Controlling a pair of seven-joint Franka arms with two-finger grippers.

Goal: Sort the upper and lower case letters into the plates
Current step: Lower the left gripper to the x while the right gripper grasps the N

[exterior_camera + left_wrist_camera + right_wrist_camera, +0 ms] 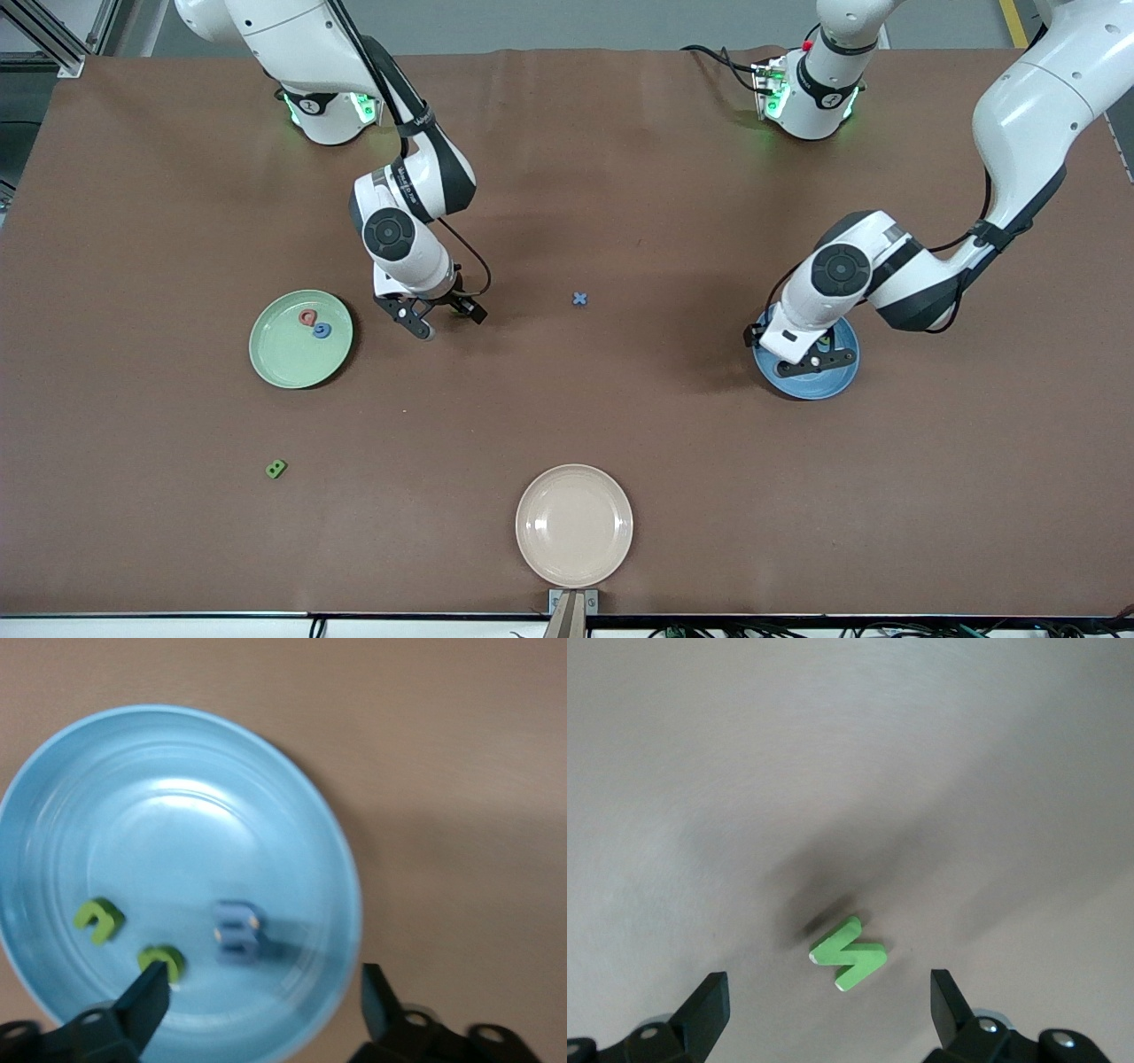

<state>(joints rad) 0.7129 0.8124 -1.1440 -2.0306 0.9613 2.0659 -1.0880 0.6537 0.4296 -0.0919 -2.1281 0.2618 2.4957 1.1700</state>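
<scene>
The pale green plate (270, 365) lies toward the right arm's end of the table and holds a red letter (308, 316) and a blue letter (322, 330). Beside it my right gripper (443, 319) hangs open low over the table, and a green zigzag letter (849, 953) lies flat on the cloth just ahead of its fingers (709, 1005). My left gripper (819, 359) is open over the bright blue plate (833, 390). In that plate (177, 815) lie two green letters (99, 920) (162, 961) and a pale blue letter (239, 930). Nothing sits between the left fingers (151, 992).
A small blue x-shaped letter (579, 299) lies mid-table between the arms. A green letter (276, 469) lies nearer the front camera than the green plate. A cream-white plate (574, 525) sits at the front edge.
</scene>
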